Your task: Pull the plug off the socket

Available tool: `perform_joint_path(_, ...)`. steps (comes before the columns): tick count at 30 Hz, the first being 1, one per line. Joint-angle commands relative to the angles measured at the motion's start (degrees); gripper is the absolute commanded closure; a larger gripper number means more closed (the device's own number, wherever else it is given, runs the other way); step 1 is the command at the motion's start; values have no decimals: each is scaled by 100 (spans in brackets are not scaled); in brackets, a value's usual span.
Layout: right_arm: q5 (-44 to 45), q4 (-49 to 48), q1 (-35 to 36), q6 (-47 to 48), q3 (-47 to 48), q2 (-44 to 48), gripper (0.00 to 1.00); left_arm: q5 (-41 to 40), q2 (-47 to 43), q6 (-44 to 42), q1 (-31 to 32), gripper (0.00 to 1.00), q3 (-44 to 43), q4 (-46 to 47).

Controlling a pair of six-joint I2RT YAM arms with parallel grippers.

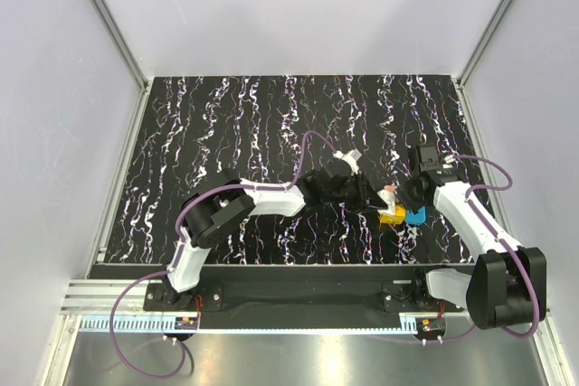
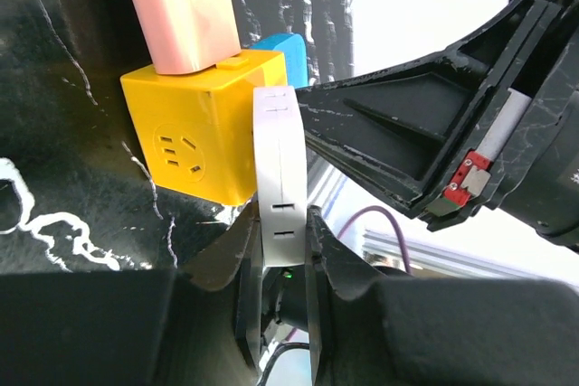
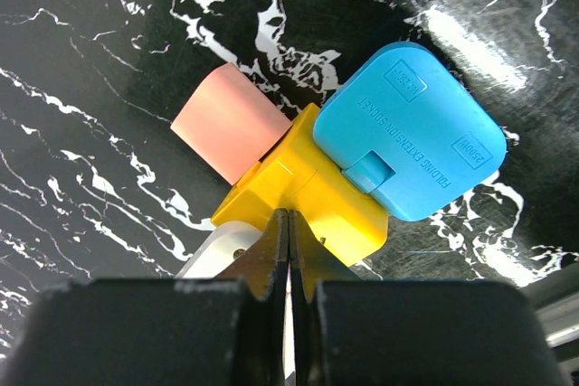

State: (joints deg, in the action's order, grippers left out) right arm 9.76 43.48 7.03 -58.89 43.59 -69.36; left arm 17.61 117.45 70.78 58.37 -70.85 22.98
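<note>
While the black marbled tabletop (image 1: 226,115) carries the yellow cube socket (image 2: 194,124) near its right front, three plugs sit in that cube: a blue plug (image 3: 412,133), a pink plug (image 3: 231,124) and a flat white plug (image 2: 279,169). Nearer, the left pincer (image 2: 282,241) grips the white plug narrowly across its thin sides. The slab's long axis runs straight out from the fingers, flat against the cube's face. Closed and empty, the right pincer (image 3: 288,232) sets its tips on the cube, apparently bracing it. The pull should go away from that face.

My table (image 1: 226,124) is black, streaked with white veins; the yellow socket cube (image 1: 391,216) sits on it.
</note>
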Motion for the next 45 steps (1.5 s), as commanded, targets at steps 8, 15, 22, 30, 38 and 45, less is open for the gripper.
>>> perform_joint_path(8,307,591,9,106,-483,-534,100,-47,-767,-531,-1,100,-1027,-821)
perform_joint_path(15,290,582,1,124,-483,-526,100,217,-688,93,-19,100,-808,-49)
perform_joint_path(22,299,591,9,106,-492,-517,100,-635,-1013,-811,-18,100,-1326,-1603)
perform_joint_path(30,307,582,1,97,-492,-517,100,14,-838,-918,-36,100,-1221,-753)
perform_joint_path(38,298,582,9,141,-492,-526,100,-669,-1381,-1330,17,100,-1037,-1304)
perform_joint_path(45,334,565,0,273,-457,-596,100,-995,-2366,-2224,-36,100,-369,-2242)
